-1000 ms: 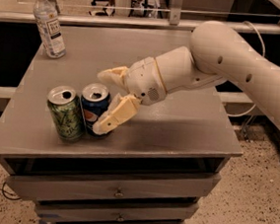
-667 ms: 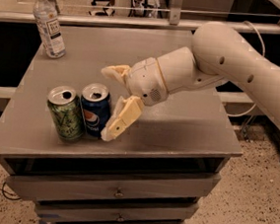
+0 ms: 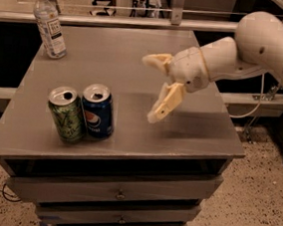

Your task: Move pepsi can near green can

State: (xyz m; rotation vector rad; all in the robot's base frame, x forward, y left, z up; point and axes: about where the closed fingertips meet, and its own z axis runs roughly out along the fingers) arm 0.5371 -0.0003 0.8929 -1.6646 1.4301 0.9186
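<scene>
Pepsi can (image 3: 97,112) stood upright near the front-left of the tabletop (image 3: 189,139), pressed right up against the green can (image 3: 67,115) on its left, and both showed their silver tops to my camera. I saw the gripper (image 3: 149,89) to the right of the pair, clear of them, its two pale fingers (image 3: 163,103) spread wide and grasping nothing, with the white arm (image 3: 268,42) reaching in from the right. A clear bottle (image 3: 49,23) with a white cap stood at the far-left corner, well apart from the cans.
</scene>
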